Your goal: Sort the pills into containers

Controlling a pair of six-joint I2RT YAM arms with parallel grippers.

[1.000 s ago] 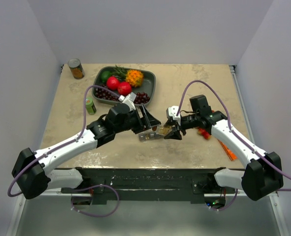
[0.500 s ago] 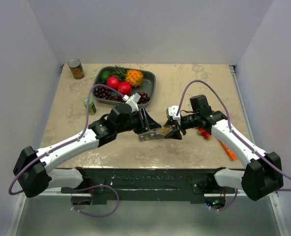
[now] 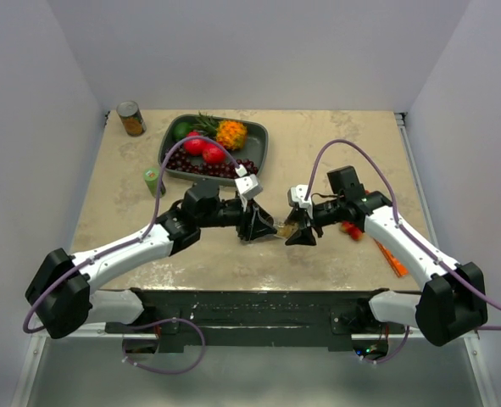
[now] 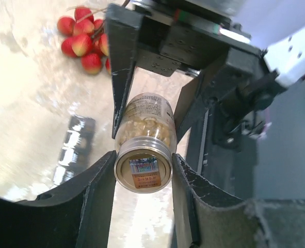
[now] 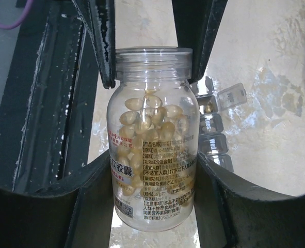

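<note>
Top: we see left gripper has swung in and closed on the pill bottle that right gripper holds.
Left wrist: our fingers pinch its cap end.
Right wrist: body clamped; containers just beside it, some lids up.
Uncapping looks next.

Chinese print on the pill bottle
Its label shows large characters "胶囊"; the bracketed small print is too fine to read. One pill organiser lid reads "Wed".
</note>
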